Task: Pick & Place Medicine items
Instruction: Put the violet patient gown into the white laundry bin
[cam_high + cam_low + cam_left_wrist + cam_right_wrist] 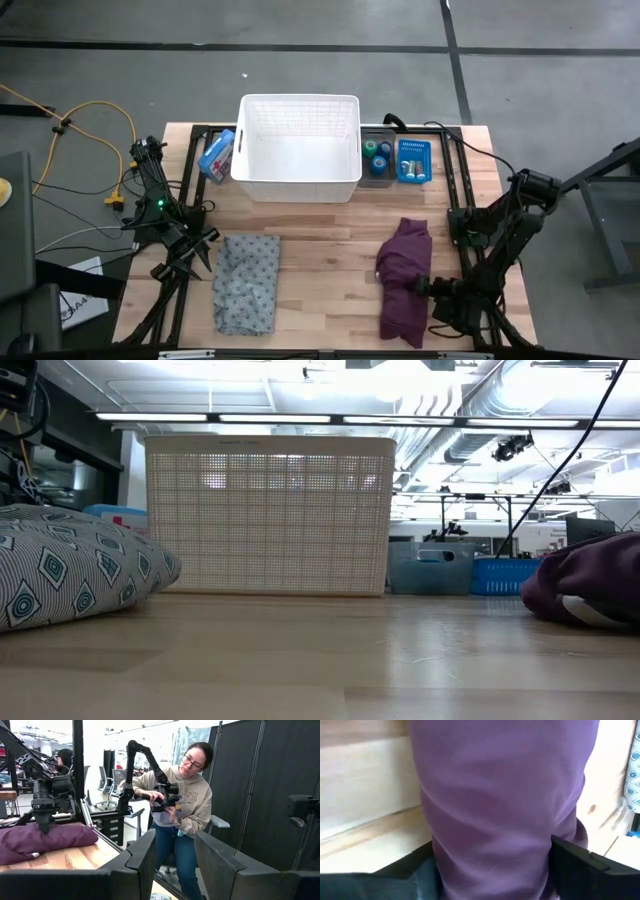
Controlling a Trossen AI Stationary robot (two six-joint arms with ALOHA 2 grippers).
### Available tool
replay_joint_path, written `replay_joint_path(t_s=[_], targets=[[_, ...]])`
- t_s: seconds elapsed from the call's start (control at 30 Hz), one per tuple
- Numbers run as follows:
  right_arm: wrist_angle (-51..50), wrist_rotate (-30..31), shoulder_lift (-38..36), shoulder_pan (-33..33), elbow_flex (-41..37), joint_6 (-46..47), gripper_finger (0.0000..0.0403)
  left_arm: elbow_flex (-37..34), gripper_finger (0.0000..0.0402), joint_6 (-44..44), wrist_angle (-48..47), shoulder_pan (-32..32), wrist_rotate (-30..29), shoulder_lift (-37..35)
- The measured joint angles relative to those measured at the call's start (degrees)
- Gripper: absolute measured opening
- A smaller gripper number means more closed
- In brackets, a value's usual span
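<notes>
The medicine items lie at the far right: a green roll [371,149] and blue rolls [384,150] in a grey bin [377,178], with small pieces in a blue basket [413,160]. A purple cloth [405,275] lies on the table at the near right. My right gripper [422,288] is open at its right side, one finger on each side of it [490,865]. A grey patterned cloth [247,282] lies at the near left. My left gripper [175,865] waits open at the table's left edge [200,245], holding nothing. My right gripper comes slanting down from the table's right side over the near part of the purple cloth [500,820]. The cloth fills the gap between the two fingers [580,862] and lies on the table. Whether the fingers touch it I cannot tell.
A large white basket [300,150] stands at the far middle, with a blue packet [216,155] to its left. Bare wood lies between the two cloths. Beyond the table's near side a seated person [190,795] handles another arm.
</notes>
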Motion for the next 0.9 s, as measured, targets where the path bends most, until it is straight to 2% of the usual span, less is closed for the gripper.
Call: replay_joint_path(t_s=[0.3,0.5,0.67,0.77,0.9], targets=[[-0.59,0.88,0.05,-0.06,-0.11,-0.20,0.0189,0.00,0.0127,0.00,-0.01,0.00,0.00,0.01],[-0.63,4.44,0.03,0.03,-0.11,-0.25,0.0116,0.00,0.0127,0.00,-0.01,0.00,0.01,0.00],[-0.30,4.25,0.03,0.03,-0.09,-1.69,0.0060,0.00,0.0127,0.00,0.00,0.00,-0.01,0.01],[0.00,4.22,0.01,0.03,-0.02,-1.71,0.0041,0.00,0.0127,0.00,0.00,0.01,0.00,0.00],[0.75,4.39,0.01,0.03,0.29,-1.71,0.0043,0.00,0.0127,0.00,0.00,-0.01,-0.01,0.02]])
